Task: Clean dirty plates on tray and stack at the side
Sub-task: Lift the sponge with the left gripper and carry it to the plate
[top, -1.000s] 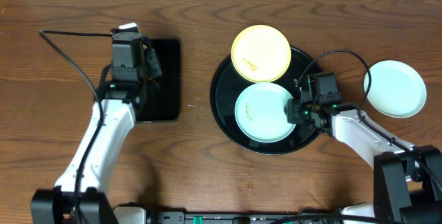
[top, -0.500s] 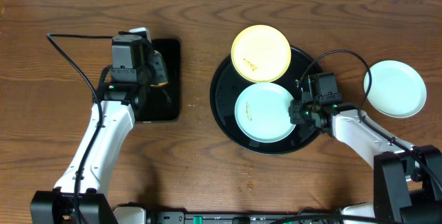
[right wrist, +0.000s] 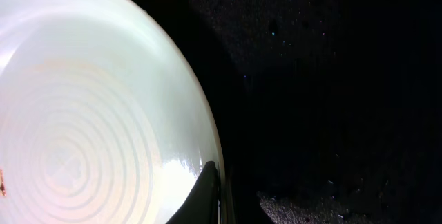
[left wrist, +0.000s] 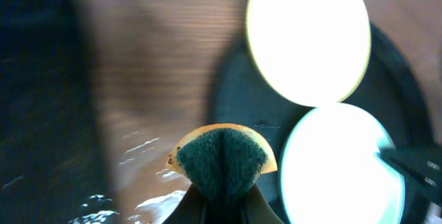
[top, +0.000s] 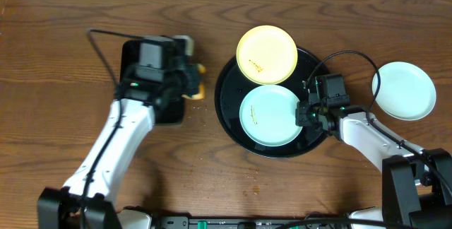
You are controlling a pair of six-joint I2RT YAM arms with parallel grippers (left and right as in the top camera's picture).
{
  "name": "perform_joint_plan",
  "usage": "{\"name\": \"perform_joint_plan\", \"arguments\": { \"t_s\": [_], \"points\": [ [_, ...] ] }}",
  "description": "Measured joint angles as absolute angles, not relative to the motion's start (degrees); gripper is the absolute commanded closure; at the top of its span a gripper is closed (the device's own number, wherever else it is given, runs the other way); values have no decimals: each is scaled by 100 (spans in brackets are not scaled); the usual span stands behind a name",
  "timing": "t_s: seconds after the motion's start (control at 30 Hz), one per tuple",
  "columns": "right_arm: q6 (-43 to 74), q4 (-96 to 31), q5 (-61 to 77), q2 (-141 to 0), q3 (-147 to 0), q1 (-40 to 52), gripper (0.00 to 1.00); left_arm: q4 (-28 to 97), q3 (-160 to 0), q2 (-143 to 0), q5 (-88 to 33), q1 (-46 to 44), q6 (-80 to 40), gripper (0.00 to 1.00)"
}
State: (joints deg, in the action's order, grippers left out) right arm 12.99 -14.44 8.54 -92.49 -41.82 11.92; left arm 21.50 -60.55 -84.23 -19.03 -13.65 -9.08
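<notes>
A pale yellow plate (top: 266,54) with brown specks rests on the far rim of the round black tray (top: 224,100). A mint-white plate (top: 270,114) lies in the tray, also specked. A second mint-white plate (top: 403,90) sits on the wood tabletop at the right. My right gripper (top: 305,113) is shut on the right rim of the tray's mint plate (right wrist: 90,113). My left gripper (top: 192,84) is shut on a yellow-and-green sponge (left wrist: 221,158), held over the table just left of the tray (left wrist: 235,92).
A smaller rectangular black tray (top: 150,91) lies at the left under my left arm. Small crumbs lie on the wood (top: 254,176) in front of the round tray. The right arm's cable (top: 346,56) loops above the tray's right edge.
My left gripper carried the sponge right, toward the round tray. The right gripper and the plates have not moved.
</notes>
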Motion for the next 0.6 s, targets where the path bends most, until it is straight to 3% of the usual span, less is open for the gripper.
{"name": "perform_joint_plan", "arguments": {
  "t_s": [0.33, 0.6],
  "points": [
    [1299, -1446, 851, -9249, -4182, 1192, 99, 1177, -6088, -9741, -1415, -2864, -893, 92],
    [1299, -1444, 854, -9249, -4182, 1192, 99, 1004, -6088, -10357, -1339, -3140, -895, 93]
  ]
}}
